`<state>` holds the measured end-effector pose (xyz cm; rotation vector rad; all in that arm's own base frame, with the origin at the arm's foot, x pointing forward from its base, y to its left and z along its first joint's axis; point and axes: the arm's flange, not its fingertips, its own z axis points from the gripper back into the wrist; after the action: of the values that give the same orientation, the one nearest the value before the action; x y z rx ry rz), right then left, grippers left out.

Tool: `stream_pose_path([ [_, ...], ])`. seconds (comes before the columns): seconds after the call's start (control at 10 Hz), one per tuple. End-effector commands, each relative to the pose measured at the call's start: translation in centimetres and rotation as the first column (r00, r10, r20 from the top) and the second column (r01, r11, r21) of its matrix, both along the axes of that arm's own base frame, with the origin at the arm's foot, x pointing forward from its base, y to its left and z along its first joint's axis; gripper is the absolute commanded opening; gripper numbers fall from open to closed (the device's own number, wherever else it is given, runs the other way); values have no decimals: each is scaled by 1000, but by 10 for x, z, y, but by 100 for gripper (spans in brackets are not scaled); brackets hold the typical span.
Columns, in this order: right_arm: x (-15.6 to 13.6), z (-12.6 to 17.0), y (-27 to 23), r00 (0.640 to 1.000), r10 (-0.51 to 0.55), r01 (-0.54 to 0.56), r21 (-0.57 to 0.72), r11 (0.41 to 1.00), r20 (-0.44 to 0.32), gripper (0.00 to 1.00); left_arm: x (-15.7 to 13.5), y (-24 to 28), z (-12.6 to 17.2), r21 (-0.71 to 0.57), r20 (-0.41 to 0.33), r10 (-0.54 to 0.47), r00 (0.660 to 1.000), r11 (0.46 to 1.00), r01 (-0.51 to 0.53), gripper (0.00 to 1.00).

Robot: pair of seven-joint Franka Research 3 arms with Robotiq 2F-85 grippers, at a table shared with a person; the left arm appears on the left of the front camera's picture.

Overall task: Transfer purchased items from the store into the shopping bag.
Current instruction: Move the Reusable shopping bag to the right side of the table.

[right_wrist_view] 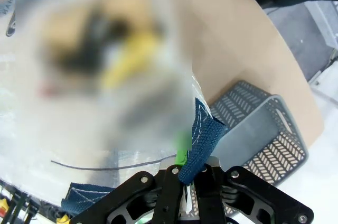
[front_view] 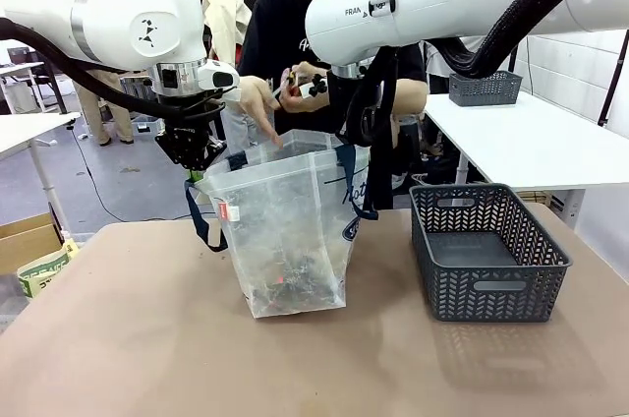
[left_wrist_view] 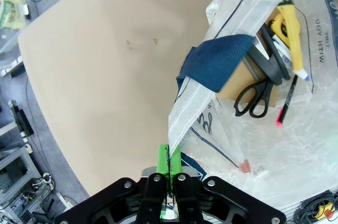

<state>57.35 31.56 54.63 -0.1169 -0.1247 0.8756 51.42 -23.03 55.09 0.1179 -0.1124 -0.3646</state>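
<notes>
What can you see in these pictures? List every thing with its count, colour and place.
bag: one, see-through whitish, standing mid-table
basket: one, dark grey, on the table beside the bag
scissors: one pair, black, inside the bag
pen: one, dark with pink tip, inside the bag
packet: one, tan, inside the bag
table: one, tan
person's hands: two, above the bag
left claw: one, green pads, shut on the bag's rim
right claw: one, shut on a navy strap
</notes>
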Motion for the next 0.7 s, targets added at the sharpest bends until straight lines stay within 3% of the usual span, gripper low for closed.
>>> stream_pose_path([
  [0.0, 0, 0, -1, 1000, -8, 8, -1, 1000, 2, 0, -1, 1, 0, 5, 3, 0, 1000, 1000, 0, 0],
  [0.6, 0, 0, -1, 1000, -8, 8, -1, 1000, 2, 0, -1, 1, 0, 5, 3, 0, 1000, 1000, 0, 0],
])
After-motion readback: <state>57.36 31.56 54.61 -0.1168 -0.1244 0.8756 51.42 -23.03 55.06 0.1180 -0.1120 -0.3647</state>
